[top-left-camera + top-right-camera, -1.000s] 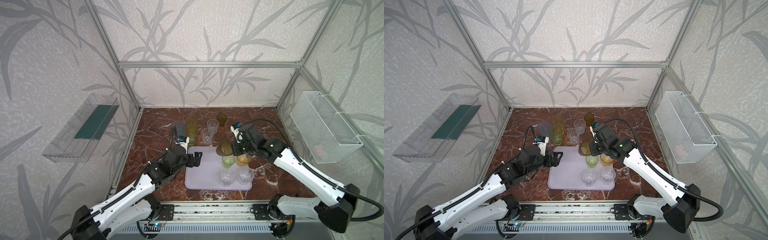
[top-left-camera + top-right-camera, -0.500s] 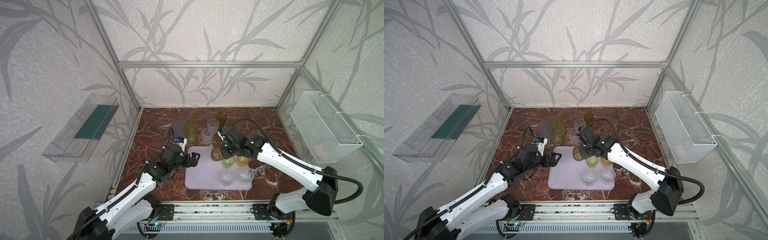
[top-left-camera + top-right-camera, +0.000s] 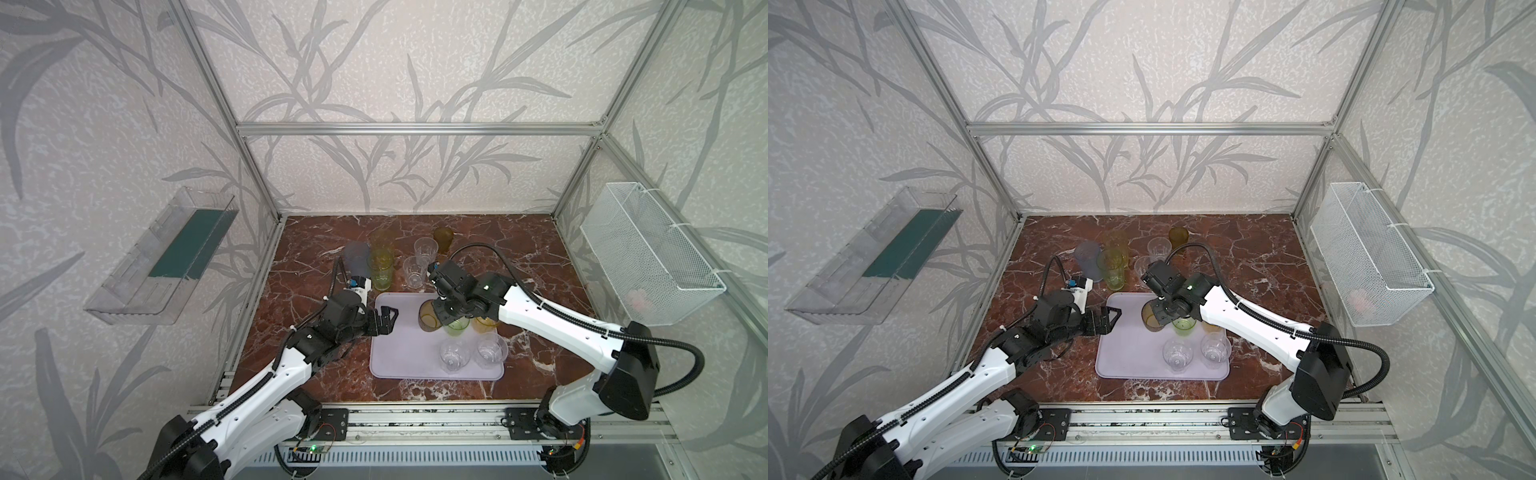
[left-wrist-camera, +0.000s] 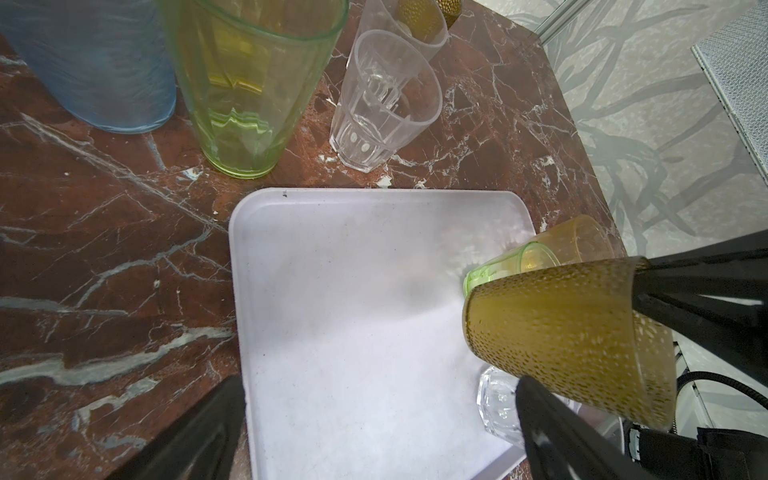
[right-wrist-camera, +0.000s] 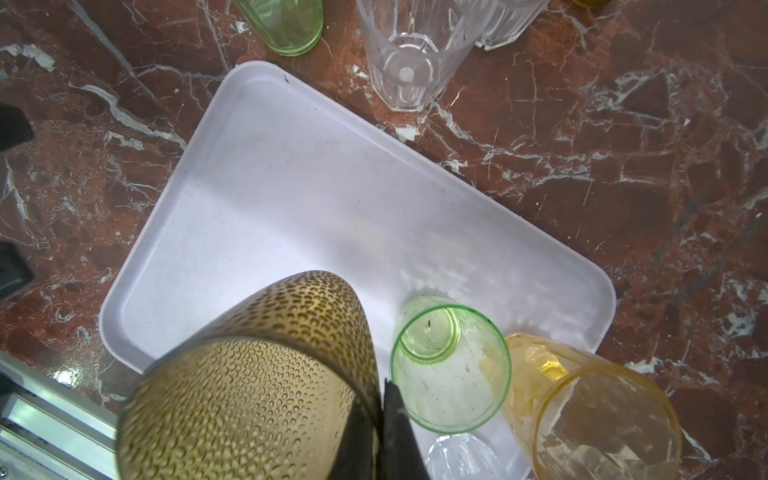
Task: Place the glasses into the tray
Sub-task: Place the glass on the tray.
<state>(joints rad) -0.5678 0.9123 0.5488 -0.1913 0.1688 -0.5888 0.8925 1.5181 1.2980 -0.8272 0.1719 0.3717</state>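
Swung amber tumbler point(image 3: 428, 322) over tray point(image 3: 399, 353), rim pinched in right tool point(image 5: 382, 399); left tool point(image 3: 387, 320) wide. Needed uprighting before lowering.

A lab robot cell, not a real home (the décor only imitates one): an aluminium frame point(image 3: 415, 129) boxes in leaf-patterned wall panels point(image 3: 415, 62), a left arm point(image 3: 266, 382) and right arm point(image 3: 552, 320) are bolted to a rail point(image 3: 415, 419) along the bottom edge, a marble-look tabletop point(image 3: 519, 257) fills the centre, with a clear bin point(image 3: 124, 295) at left and a wire basket point(image 3: 648, 249) at right
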